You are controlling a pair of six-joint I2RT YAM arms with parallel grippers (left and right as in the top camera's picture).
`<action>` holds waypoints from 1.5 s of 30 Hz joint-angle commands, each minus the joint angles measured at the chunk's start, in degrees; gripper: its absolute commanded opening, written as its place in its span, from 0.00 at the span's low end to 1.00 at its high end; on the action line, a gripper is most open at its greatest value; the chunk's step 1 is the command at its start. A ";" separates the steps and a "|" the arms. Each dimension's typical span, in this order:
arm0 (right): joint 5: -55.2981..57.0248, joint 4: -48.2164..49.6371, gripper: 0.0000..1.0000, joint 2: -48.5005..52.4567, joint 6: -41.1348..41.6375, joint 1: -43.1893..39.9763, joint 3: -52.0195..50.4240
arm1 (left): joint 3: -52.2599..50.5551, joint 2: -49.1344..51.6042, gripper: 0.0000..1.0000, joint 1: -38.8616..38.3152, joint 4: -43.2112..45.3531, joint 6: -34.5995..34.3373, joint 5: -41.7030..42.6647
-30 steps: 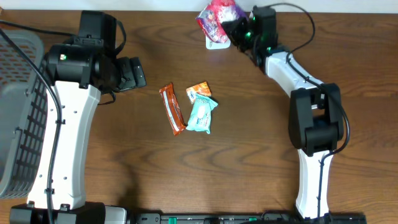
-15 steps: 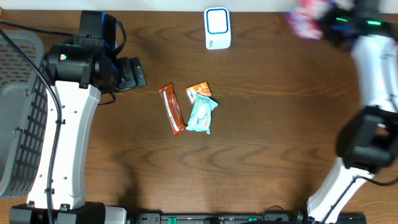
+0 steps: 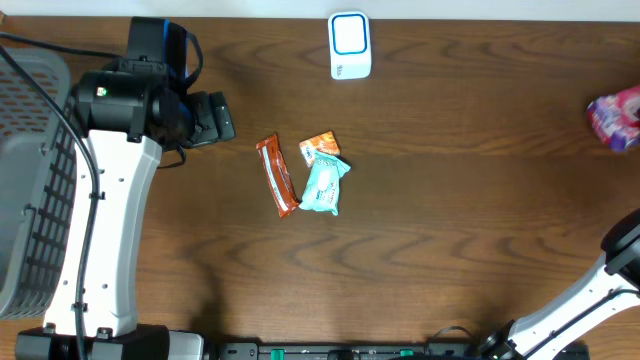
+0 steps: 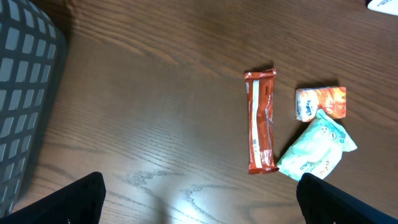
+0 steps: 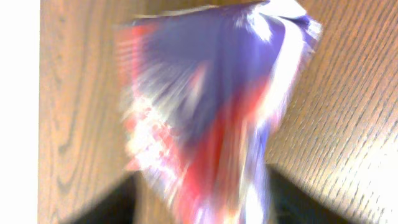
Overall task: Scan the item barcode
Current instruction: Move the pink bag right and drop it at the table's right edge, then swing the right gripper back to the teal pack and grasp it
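So, three packets (image 3: 323, 186) mid-frame, one scanner (image 3: 349, 44) up top, one pink packet (image 3: 616, 118) far right, left jaws wide, empty, right jaws unclear.

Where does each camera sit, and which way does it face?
Overhead: above the table, facing down; scanner, basket, left arm, right arm show.
Left wrist: on left arm, facing down at orange bar, teal pouch; open fingers show.
Right wrist: close over blurred pink packet; fingers barely show.
Shared: overhead and left wrist see bar, pouch, basket.
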 commanded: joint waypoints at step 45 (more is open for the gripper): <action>-6.60 16.72 0.62 -23.28 3.58 67.34 -45.53 | -0.11 0.39 0.98 0.20 -0.20 -0.48 -0.04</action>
